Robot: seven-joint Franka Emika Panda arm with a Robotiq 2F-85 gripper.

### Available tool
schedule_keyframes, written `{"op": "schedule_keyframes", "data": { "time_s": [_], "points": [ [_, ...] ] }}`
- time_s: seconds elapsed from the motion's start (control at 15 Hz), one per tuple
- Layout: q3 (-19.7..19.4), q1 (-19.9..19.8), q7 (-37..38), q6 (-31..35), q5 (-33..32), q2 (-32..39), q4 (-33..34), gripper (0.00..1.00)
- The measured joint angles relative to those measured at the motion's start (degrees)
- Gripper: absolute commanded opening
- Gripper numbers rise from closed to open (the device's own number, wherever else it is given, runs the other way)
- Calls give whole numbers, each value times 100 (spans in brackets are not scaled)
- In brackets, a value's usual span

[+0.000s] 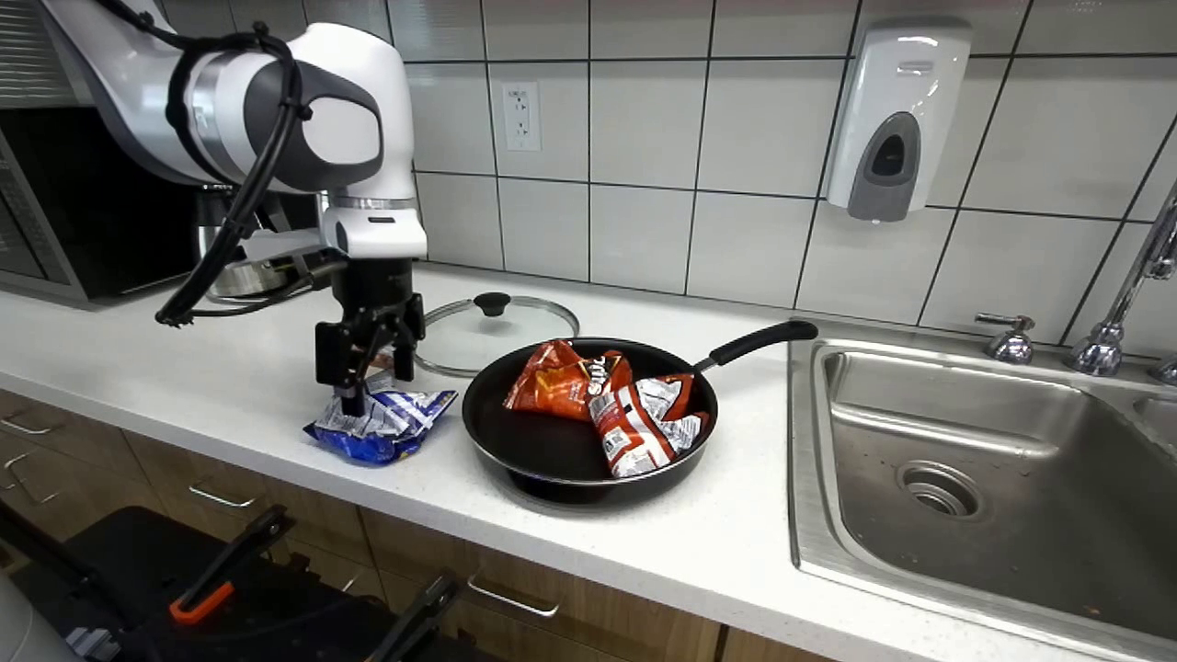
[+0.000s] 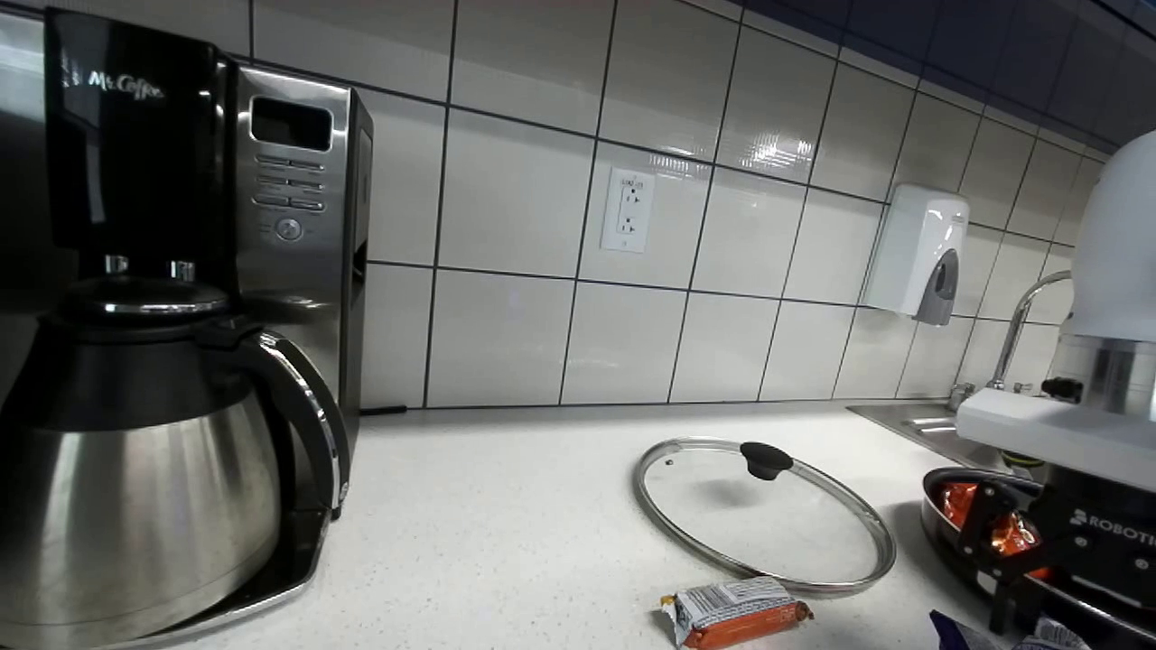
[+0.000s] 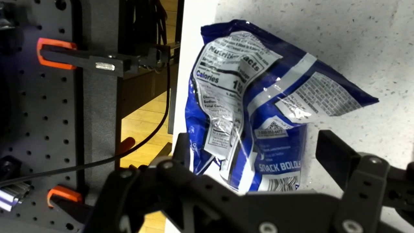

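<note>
My gripper (image 1: pixel 379 391) is open and points down over a crumpled blue snack bag (image 1: pixel 375 434) near the counter's front edge. In the wrist view the blue bag (image 3: pixel 239 97) lies between and beyond the two spread fingers of the gripper (image 3: pixel 254 147). The left finger overlaps the bag's left edge; I cannot tell whether it touches. The right finger stands apart from the bag. Beside the blue bag, a black pan (image 1: pixel 519 441) holds an orange chip bag (image 1: pixel 556 386) and a red-and-white bag (image 1: pixel 634 437). A small orange-and-white packet (image 2: pixel 736 616) lies behind the gripper.
A glass lid (image 1: pixel 451 336) lies behind the pan. The pan's handle (image 1: pixel 763 340) points toward the steel sink (image 1: pixel 809 460). A coffee maker (image 2: pixel 153 506) stands on the counter. A black perforated mount (image 3: pixel 48 126) with orange clamps (image 3: pixel 56 40) borders the counter's front.
</note>
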Motion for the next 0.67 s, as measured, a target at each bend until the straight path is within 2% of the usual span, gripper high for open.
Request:
{"op": "schedule_keyframes", "data": {
  "time_s": [0.13, 0.2, 0.27, 0.67],
  "points": [
    [-6, 6, 0, 81, 0, 71, 0, 100],
    [-10, 7, 0, 104, 0, 94, 0, 75],
    [-15, 8, 0, 122, 0, 113, 1, 74],
    [-39, 9, 0, 176, 0, 185, 22, 27]
  ]
}}
